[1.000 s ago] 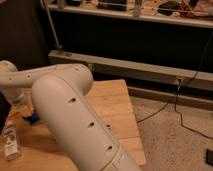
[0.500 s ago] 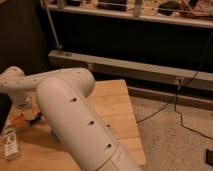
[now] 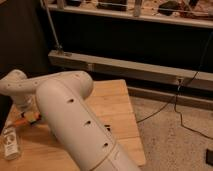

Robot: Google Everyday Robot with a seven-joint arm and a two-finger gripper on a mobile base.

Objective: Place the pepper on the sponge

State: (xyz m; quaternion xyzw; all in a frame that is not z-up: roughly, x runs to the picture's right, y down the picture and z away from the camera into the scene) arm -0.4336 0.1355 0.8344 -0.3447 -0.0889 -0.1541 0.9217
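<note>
We would work slowly and straight down here, since the tapered pepper (image 3: 26,119) could roll on the tabletop (image 3: 112,107) or off the soft sponge, which we cannot see. The pepper shows just beyond the bottle (image 3: 10,146), right under the end effector (image 3: 28,111). We cannot tell whether the end effector is released or grasping it.

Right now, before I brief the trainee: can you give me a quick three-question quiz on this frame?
1. True or false: the sponge lies in plain view on the wooden table.
2. Where is the end effector? A) low over the table's left side, by the orange pepper; B) raised high at upper right; C) out of view.
3. Fill in: a clear ___ stands at the table's near-left corner.
Key: 1 false, no sponge shows; 2 A; 3 bottle.
</note>
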